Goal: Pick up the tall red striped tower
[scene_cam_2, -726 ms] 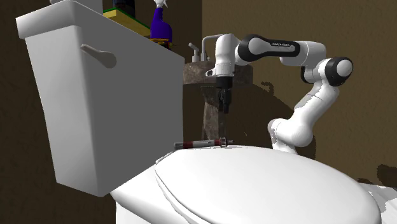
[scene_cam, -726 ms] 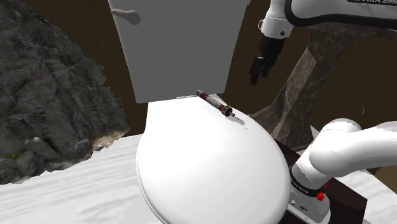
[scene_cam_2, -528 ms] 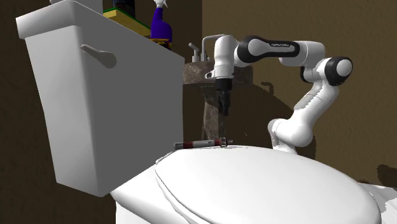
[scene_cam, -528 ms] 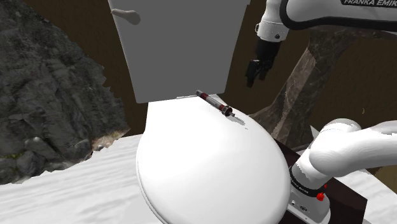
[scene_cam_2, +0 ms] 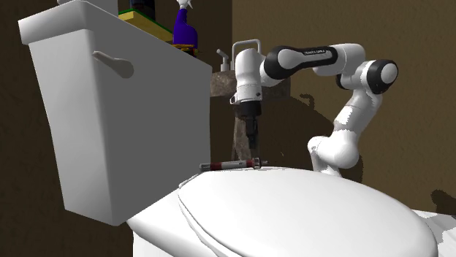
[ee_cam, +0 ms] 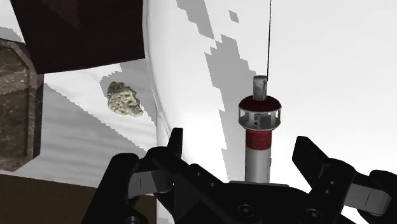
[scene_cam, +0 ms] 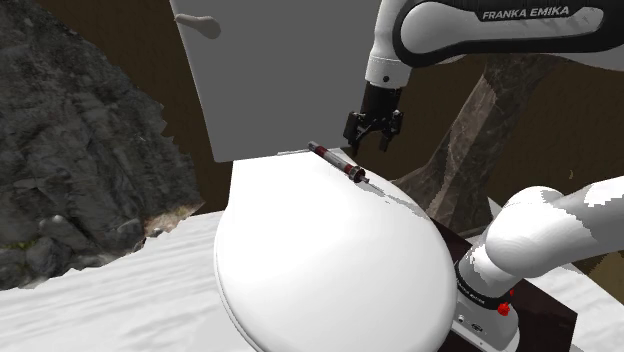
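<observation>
Toilet bowl: we see its white lid [scene_cam: 320,260] shut, so we cannot tell what the bowl holds.
Tank: the pale grey tank [scene_cam_2: 124,131] stands upright behind the lid, with its own cover on and a flush handle [scene_cam_2: 113,64] on the front.
On the tank: in the second exterior view we make out a purple bottle [scene_cam_2: 185,31] and, beside it, a flat green and yellow thing [scene_cam_2: 142,16]; we cannot tell what that is.
Basin: beyond the tank in that view, a tap [scene_cam_2: 230,55] rises from a stone-coloured basin top; its inside is hidden from us.
Tower: the tower [scene_cam: 337,162] lies on its side at the back of the lid, just in front of the tank. In the wrist view we read a white shaft with a red band, a railed gallery and a dark red cap.
Claw: the black claw [scene_cam: 370,140] hangs from the white arm [scene_cam: 480,25], pointing down, with its two fingers set well apart and nothing between them touched.
Tower and claw: in the shoulder view we see the claw above the tower's lower-right end, clear of it. In the second exterior view it hangs over the tower's right end with a gap below the fingertips. From the wrist camera, the shaft runs between the open fingers, nearer one finger than the other, with the cap pointing away from the claw.
Floor: we see a small rough lump [ee_cam: 125,98] lying beside the toilet.
</observation>
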